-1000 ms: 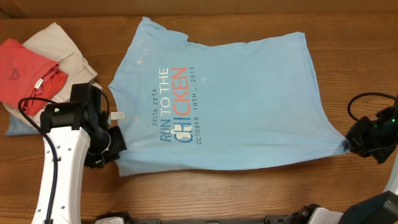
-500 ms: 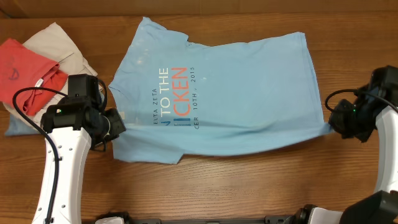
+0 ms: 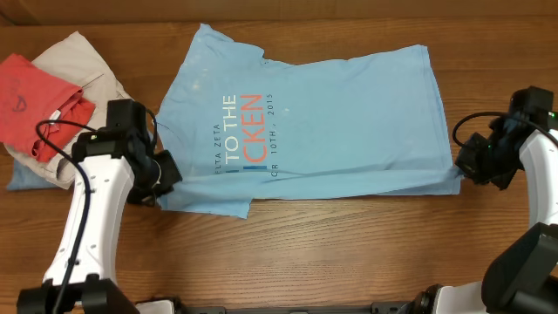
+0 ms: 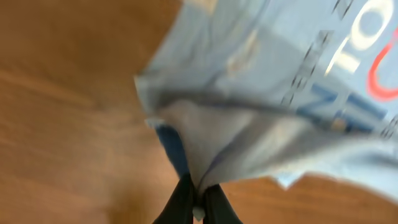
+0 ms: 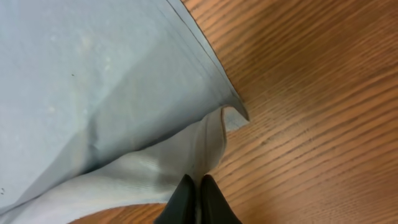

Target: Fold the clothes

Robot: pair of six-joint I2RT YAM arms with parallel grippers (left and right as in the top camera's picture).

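The blue T-shirt (image 3: 349,113) lies on the desk (image 3: 349,262), its near corners pinched by the left hand (image 4: 198,200) and right hand (image 5: 198,186) (both clamped on cloth). The edge is now drawn farther over the lettering than a second ago; the first fold is judged underway.

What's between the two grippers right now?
The blue T-shirt, its near edge folded over, spans from left gripper to right gripper, each shut on a corner; overhead view shows it.

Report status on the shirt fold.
Left gripper shut on blue T-shirt, near edge. Right gripper shut on opposite corner. Edge folded over lettering. Clothes pile apart, far left.
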